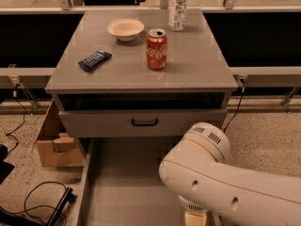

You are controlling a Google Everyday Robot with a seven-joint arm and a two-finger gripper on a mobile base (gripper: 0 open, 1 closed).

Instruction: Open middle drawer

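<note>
The middle drawer [127, 182] stands pulled far out below the cabinet, showing a plain grey inside. Its front and handle are out of view past the bottom edge. Above it is the taller grey drawer front [94, 124] with a black bar handle [145, 122] and a dark gap over it. The lowest drawer is hidden. My white arm [221, 182] fills the lower right, over the open drawer's right side. My gripper is partly in view at the bottom edge.
On the grey cabinet top [197, 65] stand a red cola can [156, 49], a white bowl [125, 29], a dark blue snack bar [94, 60] and a clear bottle [178, 6]. A cardboard box [54, 142] sits on the floor at left, with black cables [37, 204] nearby.
</note>
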